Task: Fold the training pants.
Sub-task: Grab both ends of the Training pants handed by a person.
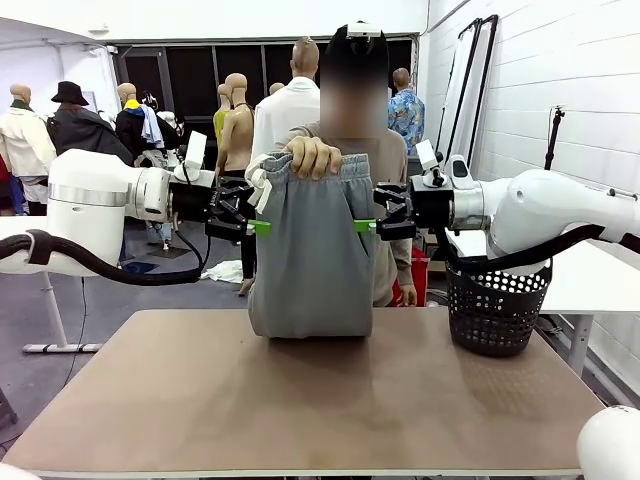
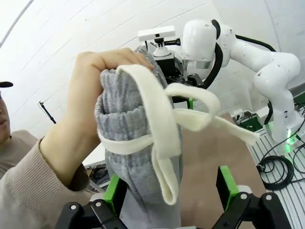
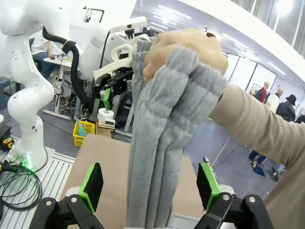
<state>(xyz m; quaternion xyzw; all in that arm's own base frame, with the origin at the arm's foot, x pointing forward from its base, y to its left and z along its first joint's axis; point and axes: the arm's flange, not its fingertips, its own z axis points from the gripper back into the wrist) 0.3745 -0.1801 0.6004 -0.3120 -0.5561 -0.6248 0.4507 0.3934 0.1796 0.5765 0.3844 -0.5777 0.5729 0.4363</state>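
— Grey jersey, soft and light: the training pants point(image 1: 310, 255) hang upright over the far half of the table point(image 1: 300, 400), waistband bunched at the top, lower end resting on the tabletop; how are the legs lying?
— Doubled lengthwise into a thick bundle of folds, plain in the right wrist view; a cream-white drawstring point(image 2: 159, 129) loops loose off the waistband and dangles down the front of the cloth.
— Who holds them up?
— A person's hand point(image 1: 313, 157), clenched over the waistband from above, knuckles toward the robot; its beige sleeve runs back to the person standing behind the pants at the far side.
— And the grippers?
— The left gripper point(image 1: 258, 226) reaches in level from the left, the right gripper point(image 1: 366, 226) level from the right, both at mid-height of the pants and facing each other; each has its jaws spread wide with the bundle hanging between the green pads, grasping nothing; the right one has a gap on either side of the cloth; one pad of the left sits just beside it, touching or not I cannot tell.
— Anything else about?
— A black perforated basket point(image 1: 492, 310) stands at the table's right side, under the right arm, apart from the pants; the pants hide the person's torso, and the drawstring crosses the left wrist camera's sight of the right arm.
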